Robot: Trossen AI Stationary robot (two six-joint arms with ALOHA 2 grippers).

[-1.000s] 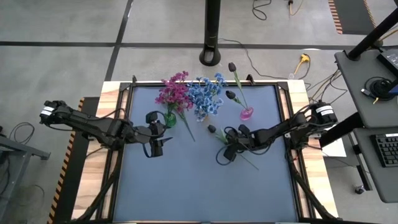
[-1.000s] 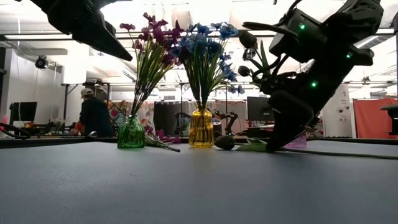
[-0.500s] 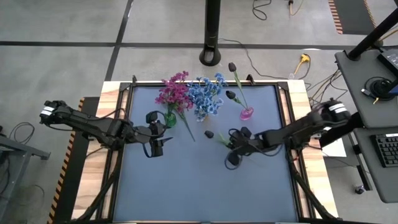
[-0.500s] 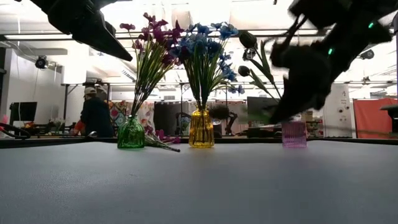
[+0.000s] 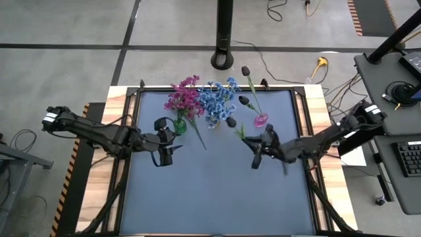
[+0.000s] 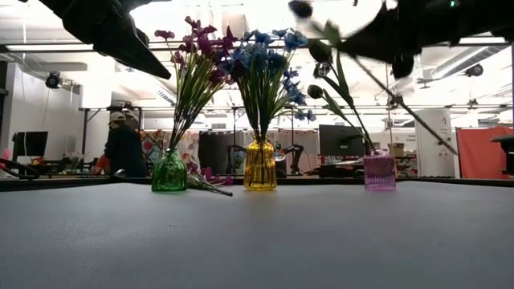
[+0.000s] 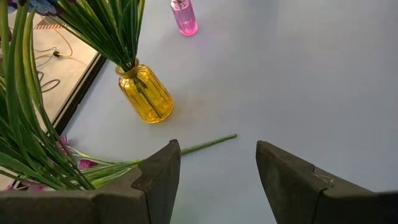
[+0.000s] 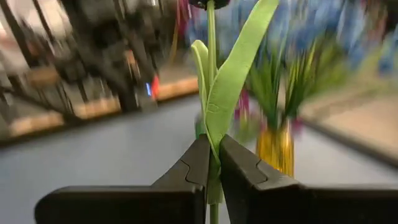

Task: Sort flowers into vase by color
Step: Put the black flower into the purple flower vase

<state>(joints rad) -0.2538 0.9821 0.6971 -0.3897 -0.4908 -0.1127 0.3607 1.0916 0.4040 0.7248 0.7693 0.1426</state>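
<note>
Workshop floor and benches surround a dark mat-topped table, on which three vases stand: a green vase holding magenta-pink flowers, a yellow vase holding blue flowers, and a small pink vase holding two dark purple buds.

Right gripper is shut tight on the stem of a dark purple tulip; a broad green leaf rises directly out from between the jaws, and the bud sits beyond the fingertips, clear of the mat. In the high view this gripper hangs near the pink vase, just short of it.

Left gripper waits with jaws standing wide and nothing between them; a loose magenta sprig's stem lies on the mat just ahead of the jaws, beside the green vase.

Judged step: carrying the tulip to the pink vase. To do it well, turn the free stem end downward, bring it over the narrow mouth from above, and lower it straight. Keep the leaf clear of the two buds already standing there, since a sideways brush could tip so small a vase. Release only once the stem is well seated inside.
</note>
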